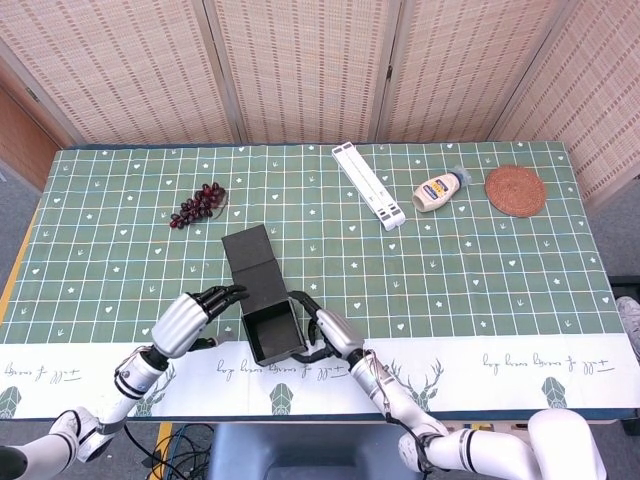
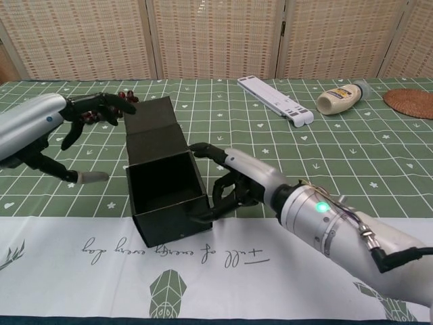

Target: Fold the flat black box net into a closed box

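— Where is the black box (image 1: 268, 312) sitting?

— On the tabletop (image 1: 480, 300), near the front edge, right where the green checked cloth meets the white printed strip. Its walls are up and the top is open; in the chest view you look straight into the empty cavity. The lid flap (image 2: 154, 124) stretches back from the rear wall, away from the robot.

— What is the right robot hand (image 1: 330, 331) doing?

— It is opening to let go of the box's right wall. In the chest view its fingertips are at the back corner of that wall while the thumb is low by the front corner.

— And the left robot hand (image 1: 188, 320)?

— Off the box, to its left, holding nothing. Its fingers (image 2: 101, 103) are spread apart and reach toward the lid flap; I cannot tell whether the tips touch it.

— Anything else on the cloth?

— A bunch of dark grapes (image 1: 197, 204) behind the left robot hand, a long white plastic strip (image 1: 369, 185) lying at an angle further back, a squeeze bottle (image 1: 439, 190) on its side, and a round woven coaster (image 1: 516, 190) near the far right corner. All are well apart from the box.
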`<state>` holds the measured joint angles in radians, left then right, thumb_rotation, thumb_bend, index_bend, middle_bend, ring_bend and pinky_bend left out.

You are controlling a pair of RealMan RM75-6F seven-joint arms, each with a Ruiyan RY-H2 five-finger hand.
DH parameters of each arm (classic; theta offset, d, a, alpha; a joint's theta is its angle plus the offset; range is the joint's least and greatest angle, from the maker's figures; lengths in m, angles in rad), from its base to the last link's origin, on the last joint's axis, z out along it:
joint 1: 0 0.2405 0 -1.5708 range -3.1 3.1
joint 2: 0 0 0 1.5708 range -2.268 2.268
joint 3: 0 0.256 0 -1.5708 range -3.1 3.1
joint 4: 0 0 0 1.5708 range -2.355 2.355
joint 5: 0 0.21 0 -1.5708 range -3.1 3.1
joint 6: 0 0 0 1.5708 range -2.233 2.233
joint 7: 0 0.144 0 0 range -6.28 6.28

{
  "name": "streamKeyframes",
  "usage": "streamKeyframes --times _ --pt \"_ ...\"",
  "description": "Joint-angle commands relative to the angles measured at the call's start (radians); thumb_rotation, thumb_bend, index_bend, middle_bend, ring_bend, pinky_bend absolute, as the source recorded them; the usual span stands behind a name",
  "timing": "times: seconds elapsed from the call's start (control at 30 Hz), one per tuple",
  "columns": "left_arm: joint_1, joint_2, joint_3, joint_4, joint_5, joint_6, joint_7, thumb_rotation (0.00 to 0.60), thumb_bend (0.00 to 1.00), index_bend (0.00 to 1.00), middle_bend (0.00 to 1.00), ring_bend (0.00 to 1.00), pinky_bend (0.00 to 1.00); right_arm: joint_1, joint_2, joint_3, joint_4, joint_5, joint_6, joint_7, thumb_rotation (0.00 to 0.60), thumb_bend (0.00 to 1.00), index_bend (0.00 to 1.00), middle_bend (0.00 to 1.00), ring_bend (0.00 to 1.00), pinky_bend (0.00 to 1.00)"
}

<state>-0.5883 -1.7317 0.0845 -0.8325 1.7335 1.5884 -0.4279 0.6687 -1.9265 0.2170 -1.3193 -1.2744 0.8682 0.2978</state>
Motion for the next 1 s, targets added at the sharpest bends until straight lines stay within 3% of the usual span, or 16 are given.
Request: streamKeyframes --times 0.03,0.2,0.53,0.7,1.0 --pt "0.015 0.029 -0.022 -0.059 -0.030 -0.018 -0.018 0.600 0.17 0.19 0.22 0.29 0.73 -0.016 0.055 -0.010 -0.050 0.008 -0.002 -0.014 0.600 0.16 0.00 0.00 0.64 1.00" --pt "0.032 0.071 -0.050 -0.158 -0.071 -0.040 -0.025 0.600 0.17 0.19 0.22 0.28 0.73 -0.034 0.151 0.000 -0.168 0.035 -0.004 -0.031 0.600 0.01 0.00 0.00 0.63 1.00" --pt "0.072 0.189 -0.071 -0.421 -0.133 -0.100 0.009 0.600 0.17 0.17 0.21 0.26 0.71 -0.057 0.394 0.123 -0.430 0.022 0.102 -0.075 0.600 0.00 0.00 0.00 0.63 1.00" --pt "0.075 0.207 -0.054 -0.519 -0.118 -0.144 0.122 0.600 0.17 0.12 0.18 0.22 0.59 -0.075 0.458 0.146 -0.476 0.048 0.150 -0.106 0.600 0.00 0.00 0.00 0.63 1.00" --pt "0.041 0.150 -0.043 -0.587 -0.102 -0.266 0.210 0.600 0.17 0.05 0.07 0.10 0.33 -0.108 0.480 0.107 -0.476 0.050 0.187 -0.078 0.600 0.00 0.00 0.00 0.63 1.00"
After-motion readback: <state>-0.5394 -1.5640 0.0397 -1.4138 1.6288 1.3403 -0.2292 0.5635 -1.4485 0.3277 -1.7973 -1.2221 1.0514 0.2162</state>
